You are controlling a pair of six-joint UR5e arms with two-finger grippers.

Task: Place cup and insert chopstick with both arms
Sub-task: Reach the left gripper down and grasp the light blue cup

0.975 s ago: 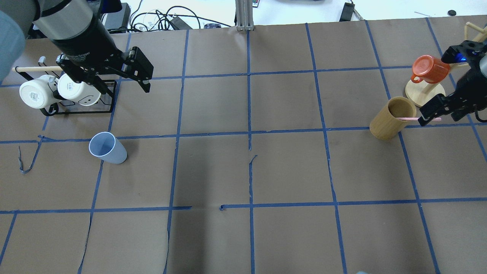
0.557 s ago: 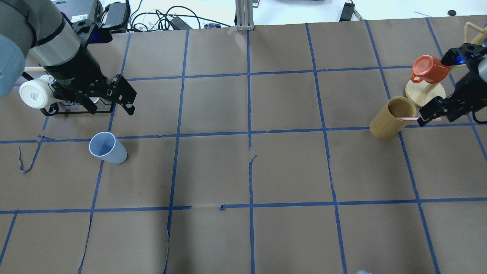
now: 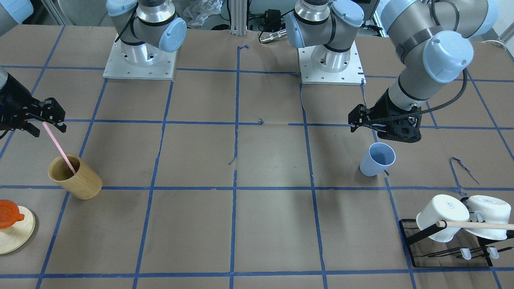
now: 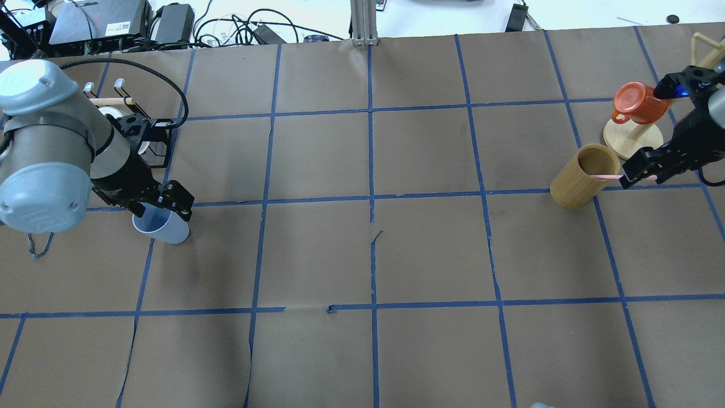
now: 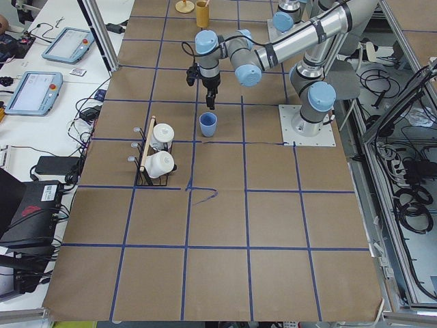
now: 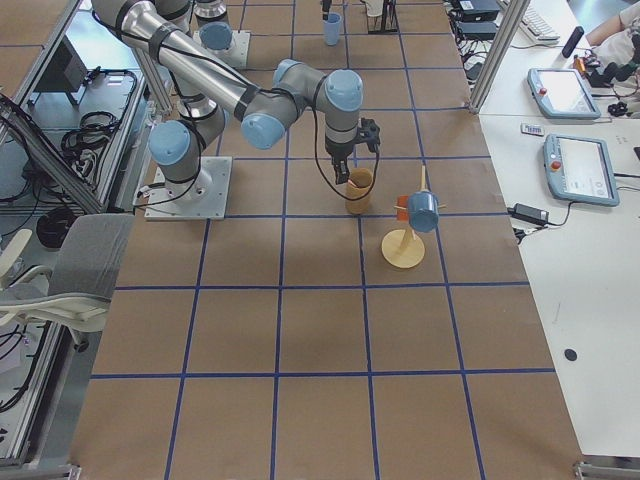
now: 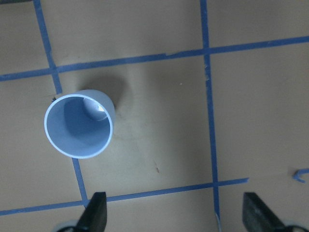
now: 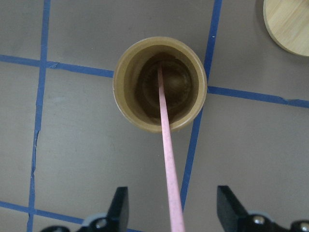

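Observation:
The pale blue cup (image 4: 170, 229) stands upright on the brown paper, left of centre; it also shows in the front view (image 3: 375, 158) and the left wrist view (image 7: 79, 123). My left gripper (image 4: 170, 208) is open and empty, just above and behind the cup's rim, not around it. The pink chopstick (image 4: 609, 177) leans in a tan wooden cup (image 4: 583, 175). My right gripper (image 4: 637, 173) is open, its fingers either side of the stick's upper end (image 8: 166, 159) without touching it.
A black rack with white mugs (image 3: 441, 218) and a pale wooden rod stands beyond the blue cup, partly behind my left arm. An orange mug (image 4: 640, 105) hangs on a wooden stand (image 3: 14, 228) close to the tan cup.
My left arm has swung from over the mug rack toward me and down to the blue cup. My right gripper has barely moved at the stick.

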